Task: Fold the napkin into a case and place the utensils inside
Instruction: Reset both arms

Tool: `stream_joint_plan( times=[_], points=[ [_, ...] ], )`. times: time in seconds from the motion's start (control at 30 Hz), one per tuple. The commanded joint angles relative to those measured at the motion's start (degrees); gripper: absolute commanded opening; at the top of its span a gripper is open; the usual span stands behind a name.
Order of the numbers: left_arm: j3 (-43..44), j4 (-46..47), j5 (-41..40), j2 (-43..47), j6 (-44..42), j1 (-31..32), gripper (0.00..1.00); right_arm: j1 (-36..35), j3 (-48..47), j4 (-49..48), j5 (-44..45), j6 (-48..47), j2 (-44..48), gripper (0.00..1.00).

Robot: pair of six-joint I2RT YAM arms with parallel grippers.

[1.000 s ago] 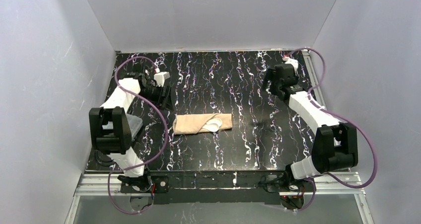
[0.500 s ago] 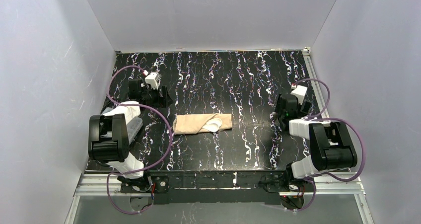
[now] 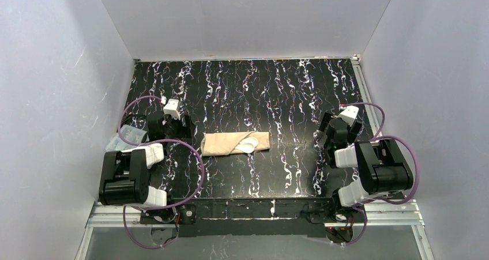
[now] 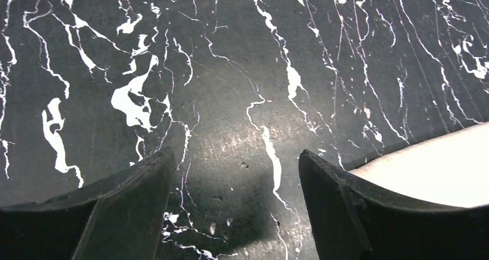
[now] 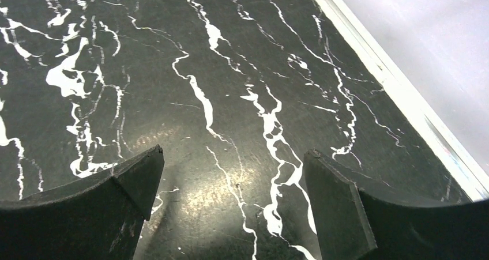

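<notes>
The napkin lies folded as a long narrow beige case in the middle of the black marbled table. Two white utensils poke out of its right part, their oval ends showing. My left gripper hangs low just left of the case, open and empty. In the left wrist view a beige corner of the case shows past the right finger. My right gripper is open and empty, well right of the case, over bare table in the right wrist view.
A clear plastic compartment box sits at the table's left edge beside the left arm. A metal rail and the white wall run along the table's right edge, close to the right gripper. White walls enclose the table.
The right gripper has drawn back toward its base, and both arms have folded down. The left arm no longer covers the clear box. The case and utensils have not moved.
</notes>
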State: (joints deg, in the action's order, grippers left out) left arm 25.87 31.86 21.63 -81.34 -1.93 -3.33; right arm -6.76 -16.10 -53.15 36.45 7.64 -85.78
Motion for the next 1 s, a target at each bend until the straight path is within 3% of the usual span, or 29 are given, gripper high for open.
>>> stream_joint_plan(
  times=[0.0,0.07,0.13,0.2,0.23,0.27,0.3,0.33,0.37,0.97],
  points=[
    [-4.13,16.49,-1.94,-1.67,-1.08,-0.45,0.78,0.22,0.77,-9.17,-5.79,-3.86,-1.37,0.99],
    [-4.39,15.78,-1.82,-1.14,-1.44,-0.44,0.78,0.15,3.66,-15.74,-10.47,-6.22,-2.93,0.99],
    [-6.07,18.24,-1.11,-0.84,-1.72,-0.45,0.79,0.06,7.66,-28.16,-14.19,-8.22,-6.29,0.99],
    [-9.43,23.71,-2.18,-2.58,-1.31,-0.45,0.82,-0.51,6.98,-23.21,-17.61,-10.38,-4.05,0.99],
    [-12.38,35.01,-2.46,-4.55,-0.36,-0.45,0.83,-0.59,5.41,-20.42,-20.23,-11.5,-4.77,0.99],
    [-13.71,37.79,-2.58,-4.8,-0.95,-0.4,0.83,-0.67,3.55,-19.92,-22.0,-12.83,-6.09,0.99],
    [-12.87,33.02,-2.71,-2.82,-1.91,-0.25,0.83,-0.67,2.25,-17.41,-21.13,-12.4,-6.25,0.99],
    [-11.16,29.28,-3.01,-2.95,-1.41,-0.21,0.97,-0.64,0.41,-12.73,-19.02,-11.18,-5.77,0.99],
    [-9.51,28.57,-2.68,-4.43,-0.14,-0.67,0.98,-0.31,-0.67,-10.99,-17.92,-10.29,-6.05,0.99],
    [-9.46,28.36,-2.72,-4.22,-0.16,-0.97,0.98,0.79,-0.03,-12.77,-19.06,-10.01,-6.25,0.99]
  ],
)
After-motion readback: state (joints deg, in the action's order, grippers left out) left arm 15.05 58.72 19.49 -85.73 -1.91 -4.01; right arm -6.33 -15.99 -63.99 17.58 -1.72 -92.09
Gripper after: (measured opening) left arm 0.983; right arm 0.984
